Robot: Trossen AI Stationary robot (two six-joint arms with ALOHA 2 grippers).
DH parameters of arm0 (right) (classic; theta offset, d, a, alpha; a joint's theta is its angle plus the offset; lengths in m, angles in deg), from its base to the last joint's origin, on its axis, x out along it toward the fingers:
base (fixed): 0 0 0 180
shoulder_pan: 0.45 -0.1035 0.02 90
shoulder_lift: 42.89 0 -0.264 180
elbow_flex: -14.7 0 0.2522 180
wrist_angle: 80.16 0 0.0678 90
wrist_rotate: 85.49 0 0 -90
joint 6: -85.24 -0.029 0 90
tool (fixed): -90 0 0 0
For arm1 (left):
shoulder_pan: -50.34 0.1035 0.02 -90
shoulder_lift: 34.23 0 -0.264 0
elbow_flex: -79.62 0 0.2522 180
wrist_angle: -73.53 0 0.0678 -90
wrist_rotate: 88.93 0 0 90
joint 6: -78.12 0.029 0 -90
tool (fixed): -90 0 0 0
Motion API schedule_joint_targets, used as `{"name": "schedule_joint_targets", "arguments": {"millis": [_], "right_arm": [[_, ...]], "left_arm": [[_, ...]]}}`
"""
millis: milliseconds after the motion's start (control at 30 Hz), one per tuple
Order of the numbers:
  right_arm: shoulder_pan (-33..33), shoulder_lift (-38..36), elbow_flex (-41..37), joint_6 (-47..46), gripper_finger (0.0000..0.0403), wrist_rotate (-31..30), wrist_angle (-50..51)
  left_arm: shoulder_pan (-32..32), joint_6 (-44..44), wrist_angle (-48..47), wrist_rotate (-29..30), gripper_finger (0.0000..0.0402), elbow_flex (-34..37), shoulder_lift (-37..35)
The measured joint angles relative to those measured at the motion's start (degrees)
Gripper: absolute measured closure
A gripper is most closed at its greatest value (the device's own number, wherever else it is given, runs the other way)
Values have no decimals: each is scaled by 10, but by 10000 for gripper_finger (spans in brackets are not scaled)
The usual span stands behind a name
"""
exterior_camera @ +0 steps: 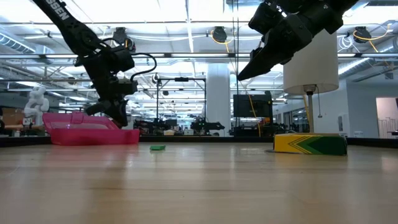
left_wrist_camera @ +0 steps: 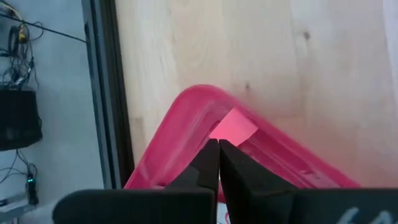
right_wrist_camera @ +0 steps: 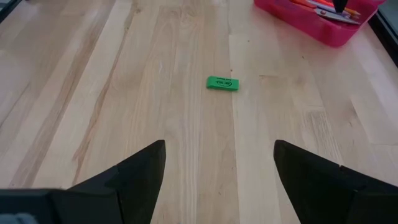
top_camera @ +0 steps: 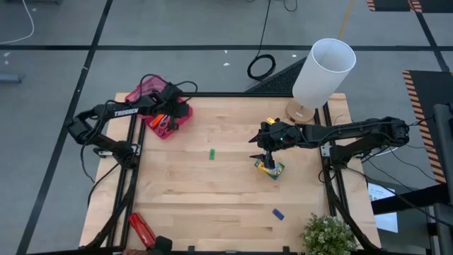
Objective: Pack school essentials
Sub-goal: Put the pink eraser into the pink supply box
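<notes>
High view, for you: pink bin [top_camera: 182,122] sits at the desk's [top_camera: 212,198] far-left corner, half over the edge frame. Inside you can make out orange and purple stationery [top_camera: 163,125], packed close; some individual items can be told apart. Right wrist view shows the same bin [right_wrist_camera: 323,28] with orange pens and a scissor-like handle lying in it.

Left tool [top_camera: 172,95] is above the bin's back part. Left wrist view: its fingers [left_wrist_camera: 205,165] are pressed together, nothing between them, with the bin's rounded corner [left_wrist_camera: 186,118] right under the tips. Low view puts that tool [exterior_camera: 118,112] just over the bin wall [exterior_camera: 93,134].

Right tool [top_camera: 265,147] hangs over the crayon box [top_camera: 270,168], which lies flat on the desk right of centre, green and yellow. Low view: box [exterior_camera: 311,144] is on the wood, tool [exterior_camera: 252,68] clearly above it, not touching. Right wrist view: its fingers [right_wrist_camera: 134,171] are spread wide, empty.

Loose on the desk:
- green eraser [top_camera: 211,154] near centre, between bin and crayon box, well apart from both; also seen in the low view [exterior_camera: 157,148] and right wrist view [right_wrist_camera: 222,83]
- blue eraser [top_camera: 278,214] toward the near-right, apart from the crayon box
- red stapler-like object [top_camera: 141,228] at the near-left edge

White lamp [top_camera: 322,71] stands at the far-right corner, plant [top_camera: 329,235] at the near-right corner.
</notes>
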Motion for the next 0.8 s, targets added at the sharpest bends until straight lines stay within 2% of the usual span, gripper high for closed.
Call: {"name": "schedule_joint_targets", "arguments": {"millis": [133, 433, 667, 800], "right_arm": [[0, 0, 0, 1, 113, 0, -7], [0, 0, 0, 15, 113, 0, -61], [0, 0, 0, 23, 113, 0, -66], [0, 0, 0, 25, 113, 0, -68]], "left_arm": [[0, -10, -11, -1, 396, -5, 0], [-1, -106, -63, 5, 399, -56, 4], [12, -326, -98, 16, 400, -84, 49], [4, -385, -119, 15, 400, -96, 91]]}}
